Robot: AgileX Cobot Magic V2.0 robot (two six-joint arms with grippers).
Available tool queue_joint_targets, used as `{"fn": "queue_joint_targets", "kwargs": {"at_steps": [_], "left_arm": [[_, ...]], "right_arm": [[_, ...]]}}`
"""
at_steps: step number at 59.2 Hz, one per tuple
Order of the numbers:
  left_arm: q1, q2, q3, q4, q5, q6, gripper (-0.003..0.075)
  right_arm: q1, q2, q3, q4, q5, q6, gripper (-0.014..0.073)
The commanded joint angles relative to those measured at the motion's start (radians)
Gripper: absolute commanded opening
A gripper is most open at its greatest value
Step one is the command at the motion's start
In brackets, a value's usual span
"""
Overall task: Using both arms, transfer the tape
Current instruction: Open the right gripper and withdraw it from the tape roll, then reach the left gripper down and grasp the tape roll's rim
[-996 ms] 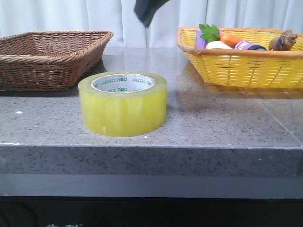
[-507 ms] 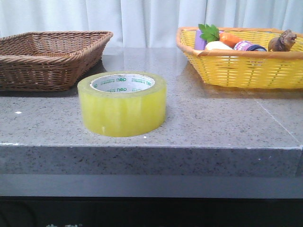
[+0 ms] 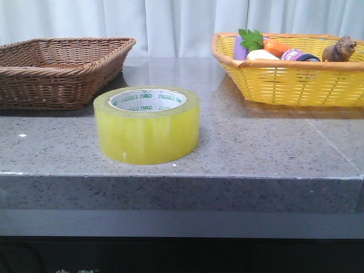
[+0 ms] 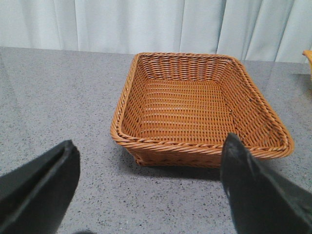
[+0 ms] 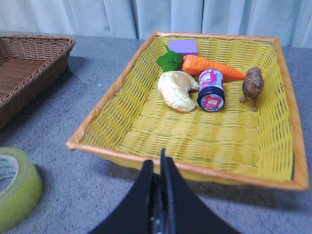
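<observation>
**Clerk:** Front view, item one: tape (image 3: 147, 124), yellow roll, flat on its side with the core hole facing up, centre-left of the frame near the front edge of the grey counter (image 3: 256, 148). Brown basket (image 3: 60, 68) upper left, yellow basket (image 3: 290, 71) upper right. Neither arm shows here.

**Onlooker:** And the pincers?

**Clerk:** Item two: left gripper (image 4: 151, 187), fingers spread wide at the lower corners of its wrist view, nothing between them. It looks onto the brown basket, which holds nothing; the tape is not in that view at all. Item three: right gripper (image 5: 160, 195), fingers pressed together at the lower centre, holding nothing.

**Onlooker:** Which one is nearer the roll?

**Clerk:** Right arm, I judge. Its view catches the tape at the lower left corner, touching nothing, apart from the yellow basket's corner. So the roll lies off to the frame's left of that pincer and well below.

**Onlooker:** Round, then, no long axis to match?

**Clerk:** Correct. The fingers would have to part first, by my reckoning.
</observation>
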Motion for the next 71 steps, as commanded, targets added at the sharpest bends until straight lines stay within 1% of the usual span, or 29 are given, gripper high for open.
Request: {"fn": "queue_joint_targets", "kwargs": {"at_steps": [1, 8, 12, 24, 28, 34, 39, 47, 58, 62, 71], "left_arm": [[0.003, 0.013, -0.036, 0.003, -0.077, -0.002, 0.0585], [0.003, 0.013, -0.036, 0.003, -0.077, -0.002, 0.0585], [0.003, 0.013, -0.036, 0.003, -0.077, -0.002, 0.0585], [0.001, 0.016, -0.036, -0.017, -0.072, -0.002, 0.0585], [-0.007, 0.035, -0.059, -0.025, -0.015, -0.002, 0.0585], [-0.037, 0.114, -0.135, -0.079, 0.131, -0.002, 0.0585], [-0.086, 0.211, -0.206, -0.098, 0.212, -0.001, 0.0585], [-0.184, 0.366, -0.289, -0.098, 0.276, 0.016, 0.0585], [-0.361, 0.585, -0.390, -0.106, 0.289, 0.014, 0.0585], [-0.421, 0.661, -0.432, -0.148, 0.289, 0.009, 0.0585], [-0.498, 0.814, -0.520, -0.240, 0.306, -0.012, 0.0576]], "right_arm": [[-0.004, -0.101, 0.063, 0.001, -0.112, -0.002, -0.0090], [-0.004, -0.222, 0.158, 0.000, -0.118, -0.002, -0.0090], [-0.004, -0.264, 0.186, 0.000, -0.118, -0.002, -0.0090], [-0.004, -0.282, 0.205, 0.000, -0.126, -0.002, -0.0090], [-0.004, -0.282, 0.205, 0.000, -0.135, -0.002, -0.0090], [-0.004, -0.282, 0.205, 0.000, -0.146, -0.002, -0.0090], [-0.004, -0.282, 0.205, 0.000, -0.148, -0.002, -0.0090], [-0.004, -0.282, 0.205, 0.000, -0.148, -0.002, -0.0090], [-0.004, -0.282, 0.205, 0.000, -0.148, -0.002, -0.0090], [-0.004, -0.282, 0.205, 0.000, -0.148, -0.002, -0.0090], [-0.004, -0.282, 0.205, 0.000, -0.148, -0.002, -0.0090]]}}
